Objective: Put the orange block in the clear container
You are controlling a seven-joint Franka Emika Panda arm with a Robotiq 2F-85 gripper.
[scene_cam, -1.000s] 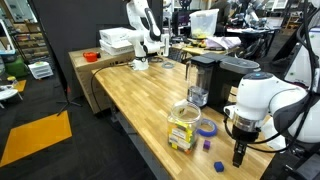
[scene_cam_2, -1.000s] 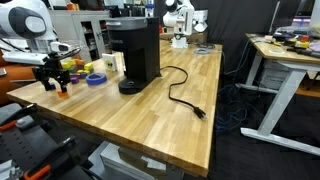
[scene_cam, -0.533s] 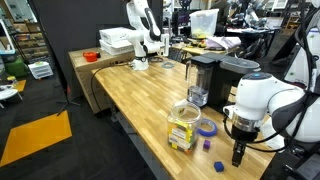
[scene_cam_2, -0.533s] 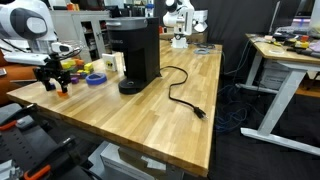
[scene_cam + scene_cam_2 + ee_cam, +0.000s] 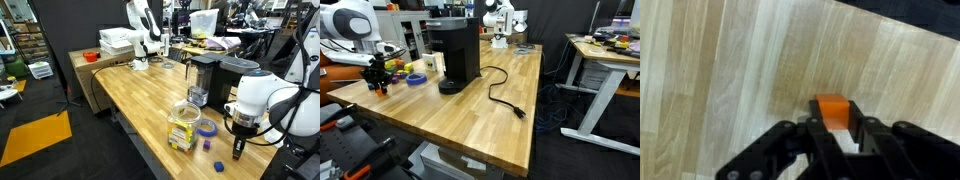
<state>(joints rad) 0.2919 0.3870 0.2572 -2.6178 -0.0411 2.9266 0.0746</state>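
Observation:
The wrist view shows the orange block [image 5: 833,109], a small bright cube on the wooden table, sitting between my gripper [image 5: 837,132] fingertips. Both black fingers [image 5: 817,133] press against its sides, so the gripper is shut on it. In both exterior views the gripper [image 5: 238,154] [image 5: 377,87] points straight down at the table near the corner. The block [image 5: 382,92] shows as an orange speck at the fingertips. The clear container [image 5: 184,125], a see-through jar with coloured cubes inside, stands upright a short way from the gripper.
A blue tape ring [image 5: 207,127] lies beside the jar. A small blue cube [image 5: 207,144] and a purple cube [image 5: 220,165] lie between jar and gripper. A black coffee maker [image 5: 458,50] with its cable [image 5: 505,96] stands behind. The table edge is close by.
The jaws have drawn in from wide apart onto the sides of the orange block. The arm has stayed in about the same place.

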